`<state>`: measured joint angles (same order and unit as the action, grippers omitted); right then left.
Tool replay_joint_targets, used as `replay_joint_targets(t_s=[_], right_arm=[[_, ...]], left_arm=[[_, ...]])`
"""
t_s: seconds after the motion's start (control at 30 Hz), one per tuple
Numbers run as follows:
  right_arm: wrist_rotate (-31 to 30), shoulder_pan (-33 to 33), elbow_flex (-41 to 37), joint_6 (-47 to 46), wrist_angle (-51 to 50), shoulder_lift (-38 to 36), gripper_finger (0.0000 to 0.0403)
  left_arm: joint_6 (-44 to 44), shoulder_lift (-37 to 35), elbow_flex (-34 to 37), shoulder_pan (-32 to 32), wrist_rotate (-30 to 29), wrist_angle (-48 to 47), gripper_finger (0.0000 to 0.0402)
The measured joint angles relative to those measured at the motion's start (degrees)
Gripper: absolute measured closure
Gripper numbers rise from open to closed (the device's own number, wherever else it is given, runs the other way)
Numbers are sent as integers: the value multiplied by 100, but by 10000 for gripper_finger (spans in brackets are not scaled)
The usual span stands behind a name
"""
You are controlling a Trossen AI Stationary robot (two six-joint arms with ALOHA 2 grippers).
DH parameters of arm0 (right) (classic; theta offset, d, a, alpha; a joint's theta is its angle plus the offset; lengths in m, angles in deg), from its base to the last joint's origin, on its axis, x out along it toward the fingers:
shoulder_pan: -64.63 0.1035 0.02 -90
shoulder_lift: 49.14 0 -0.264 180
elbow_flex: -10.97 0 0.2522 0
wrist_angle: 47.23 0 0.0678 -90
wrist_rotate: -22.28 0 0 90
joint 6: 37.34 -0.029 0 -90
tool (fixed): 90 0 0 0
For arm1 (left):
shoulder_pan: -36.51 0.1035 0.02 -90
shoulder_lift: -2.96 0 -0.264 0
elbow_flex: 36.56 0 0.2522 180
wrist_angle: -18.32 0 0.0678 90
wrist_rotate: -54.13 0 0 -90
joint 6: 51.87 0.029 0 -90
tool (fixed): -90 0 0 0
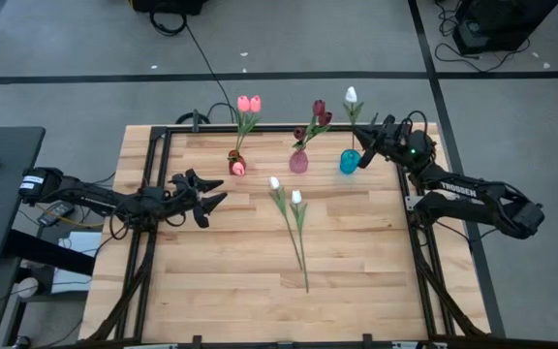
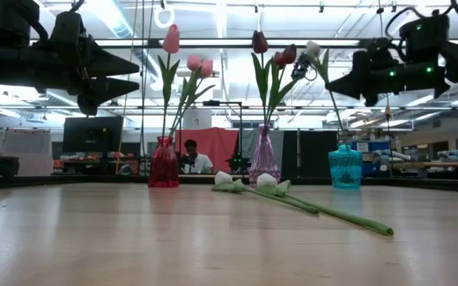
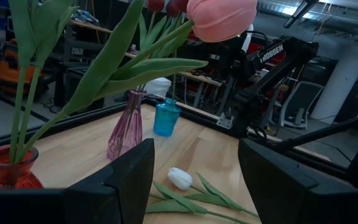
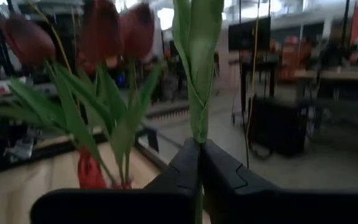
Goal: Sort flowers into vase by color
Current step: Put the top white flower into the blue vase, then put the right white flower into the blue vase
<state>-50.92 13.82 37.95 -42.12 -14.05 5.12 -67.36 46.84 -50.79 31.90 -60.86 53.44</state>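
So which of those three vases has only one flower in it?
The blue vase, far right in the row. It holds a single white tulip, gripped by the right gripper; the red vase and purple vase hold several.

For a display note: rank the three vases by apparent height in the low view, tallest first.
1. Purple vase, clearly tallest.
2. Red vase.
3. Blue vase, shortest and squat.
All three stand in one row at the far edge, so nearness barely skews this.

Pink tulips (image 1: 248, 103) are seen in the red vase (image 2: 164, 164), dark red tulips (image 1: 319, 114) in the purple vase (image 2: 264, 157); the turquoise vase (image 2: 345, 167) is ribbed.
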Motion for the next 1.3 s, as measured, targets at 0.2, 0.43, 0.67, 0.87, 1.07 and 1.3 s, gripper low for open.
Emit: replay_joint_targets(t_s=[0.2, 0.43, 0.67, 0.87, 1.07, 1.3], right_arm=[[74, 22, 0, -98, -613, -23, 342], [112, 22, -2, -256, -1368, -365, 282], [87, 22, -2, -326, -2147, -779, 232], [85, 22, -2, -409, -2707, -1177, 215], [85, 24, -2, -433, -3038, -1397, 213], [431, 29, 83, -901, -4006, -1713, 213]], left_arm=[[-106, 0, 0, -1, 11, -72, 163], [-126, 0, 0, 0, 13, -76, 163], [-165, -1, 0, -1, 39, -80, 163], [-166, 0, 0, 1, 39, -79, 163], [-168, -2, 0, 0, 39, -79, 163], [-157, 0, 0, 1, 69, -68, 163]])
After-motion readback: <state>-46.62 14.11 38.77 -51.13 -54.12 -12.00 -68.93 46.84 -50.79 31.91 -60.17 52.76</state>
